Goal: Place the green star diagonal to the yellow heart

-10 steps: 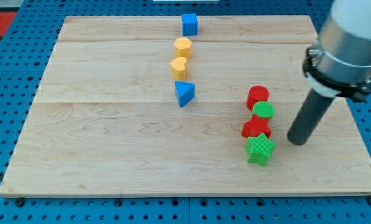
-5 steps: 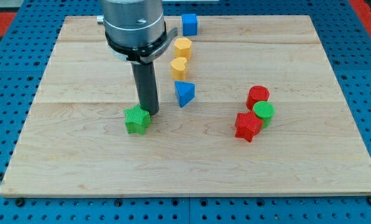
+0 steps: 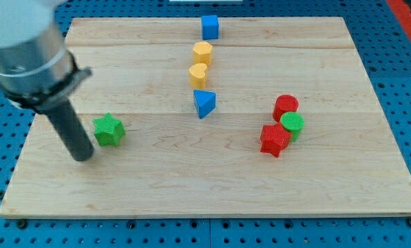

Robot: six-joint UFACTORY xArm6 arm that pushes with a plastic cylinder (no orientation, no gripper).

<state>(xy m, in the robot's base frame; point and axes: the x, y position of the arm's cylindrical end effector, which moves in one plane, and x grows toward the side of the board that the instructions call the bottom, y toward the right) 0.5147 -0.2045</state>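
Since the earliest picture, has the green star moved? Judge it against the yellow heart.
Yes. The green star went from the view's right of the yellow heart to its lower left; my tip is beside it.

Grey cylindrical arm housing, black collar ring, straight dark rod, my tip (image 3: 83, 157).

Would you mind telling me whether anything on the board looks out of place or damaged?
Nothing looks damaged or tipped. The green star sits alone toward the view's left, far from the yellow heart, with my tip just to its lower left.
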